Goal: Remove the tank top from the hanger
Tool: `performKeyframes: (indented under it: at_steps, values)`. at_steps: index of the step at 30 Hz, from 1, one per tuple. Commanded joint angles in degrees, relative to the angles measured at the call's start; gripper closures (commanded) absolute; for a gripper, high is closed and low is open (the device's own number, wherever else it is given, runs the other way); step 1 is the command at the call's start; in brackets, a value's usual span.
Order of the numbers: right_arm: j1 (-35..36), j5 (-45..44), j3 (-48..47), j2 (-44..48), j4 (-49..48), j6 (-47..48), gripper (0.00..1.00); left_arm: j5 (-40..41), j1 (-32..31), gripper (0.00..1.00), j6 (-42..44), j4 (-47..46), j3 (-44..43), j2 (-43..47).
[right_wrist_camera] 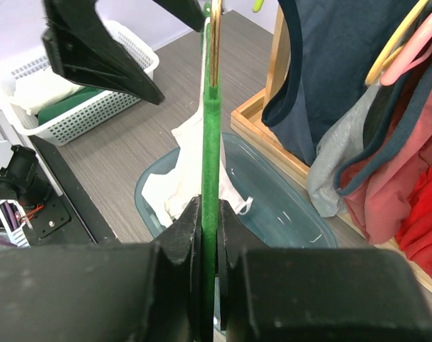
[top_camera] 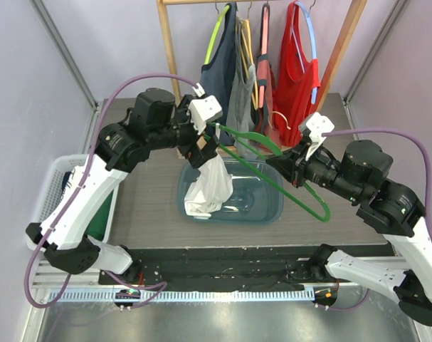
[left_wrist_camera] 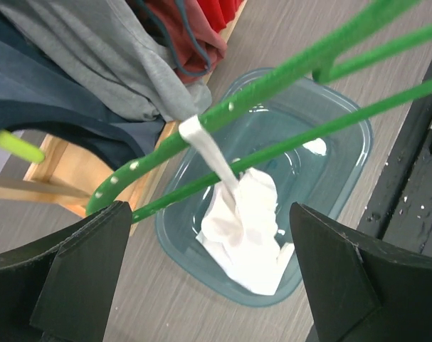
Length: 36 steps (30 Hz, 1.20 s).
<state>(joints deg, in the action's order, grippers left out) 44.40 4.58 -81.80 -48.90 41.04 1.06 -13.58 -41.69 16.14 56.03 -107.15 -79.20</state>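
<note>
Right gripper (right_wrist_camera: 210,214) was clamped tight on the green hanger (right_wrist_camera: 210,157), both fingers pressed flat against the bar with no gap to see. It held that hanger (top_camera: 276,181) slanting over the blue tub (top_camera: 269,214), one end high above the tub's left half, the other low past its right front corner. From above, the right gripper (top_camera: 287,165) sat over the tub's right rear corner.

The white tank top (top_camera: 210,187) was not off. One strap was looped over the hanger's thick arm (left_wrist_camera: 287,80), drawn out long and thin, and the body of the tank top (left_wrist_camera: 248,235) hung down from it and bunched in a crumpled heap inside the tub (left_wrist_camera: 344,164), towards its left side. The right wrist view caught the white cloth (right_wrist_camera: 176,185) draped beside the bar, just above the tub.

The left gripper (left_wrist_camera: 208,206) was spread wide, fingers (left_wrist_camera: 87,263) far apart and gripping nothing, the hanger's bars and the strap crossing the gap between them. It (top_camera: 201,147) hovered above the tub's left rear corner, right at the hanger's raised end.

Behind the tub stood the wooden rack (top_camera: 169,50) with navy, grey and red garments. Off the tub's left side sat a white basket (top_camera: 59,178)
</note>
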Motion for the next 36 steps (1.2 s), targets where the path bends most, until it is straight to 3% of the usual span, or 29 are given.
performKeyframes:
  at_steps: [1, 11, 14, 15, 16, 23, 25, 29, 36]
  values:
    - [-0.11, -0.27, 0.41, 0.39, -5.18, -0.89, 0.99, 1.19, -0.84, 0.05, -3.66, -5.93, -2.96, -3.14]
    - [-0.11, -0.28, 1.38, 1.71, -5.61, -2.55, 0.99, 3.74, -1.2, 0.25, -3.84, -6.63, -5.44, -5.96]
    - [-0.11, 0.6, 1.64, 1.53, -6.23, -3.34, 0.99, 6.89, -1.46, 0.48, -4.45, -7.6, -5.78, -6.84]
    - [-0.11, 0.78, 1.73, 1.44, -6.32, -3.95, 0.99, 8.04, -1.64, 0.61, -4.71, -7.95, -5.87, -7.19]
    - [-0.11, 0.87, 1.82, 1.36, -6.41, -4.22, 0.99, 9.7, -2.07, 0.65, -4.8, -8.39, -5.79, -7.37]
    - [-0.11, 1.49, 3.14, 1.01, -8.86, -6.24, 0.99, 12.0, -4.71, 0.77, -5.15, -8.75, -4.99, -8.16]
    - [-0.11, 1.14, 3.4, 0.74, -8.87, -6.25, 0.99, 11.21, -4.89, 0.77, -5.33, -8.13, -5.43, -7.82]
    - [-0.11, -0.45, 3.49, 0.39, -8.52, -5.9, 0.99, 11.99, -4.89, 0.55, -5.42, -7.6, -4.47, -6.06]
    - [-0.11, -1.06, 3.4, -0.05, -8.43, -5.54, 0.99, 16.92, -4.89, 0.49, -2.43, -7.08, 0.36, -2.28]
